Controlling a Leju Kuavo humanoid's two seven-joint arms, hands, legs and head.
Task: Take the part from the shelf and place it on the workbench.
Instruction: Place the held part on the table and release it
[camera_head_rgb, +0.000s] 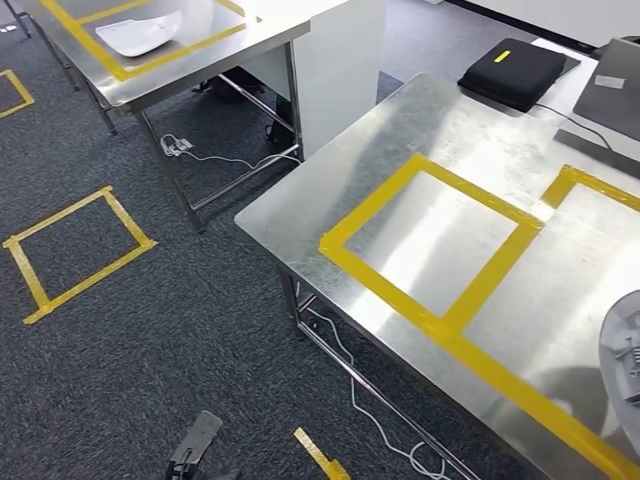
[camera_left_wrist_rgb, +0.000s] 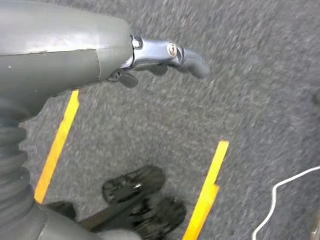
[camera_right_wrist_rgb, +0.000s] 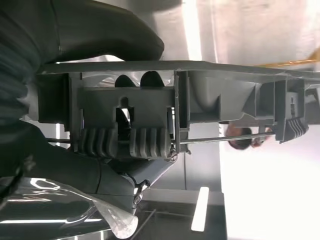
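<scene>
A grey moulded plastic part (camera_right_wrist_rgb: 181, 100) with ribs and clips fills the right wrist view, and my right hand (camera_right_wrist_rgb: 56, 170) grips it, thumb on one face and dark fingers on the other. In the head view the same part (camera_head_rgb: 623, 355) shows at the right edge, above the steel workbench (camera_head_rgb: 317, 200) and beside a yellow-taped rectangle (camera_head_rgb: 430, 240). Clear plastic film (camera_right_wrist_rgb: 113, 215) hangs near the hand. My left hand (camera_left_wrist_rgb: 162, 55) hangs over the carpet with its fingers apart and holds nothing.
A black case (camera_head_rgb: 513, 68) and a grey device (camera_head_rgb: 611, 90) lie at the workbench's far end. A second steel table (camera_head_rgb: 189, 60) at the back left carries a white part (camera_head_rgb: 140, 32). Cables (camera_head_rgb: 226, 158) and a yellow tape square (camera_head_rgb: 75, 250) are on the carpet.
</scene>
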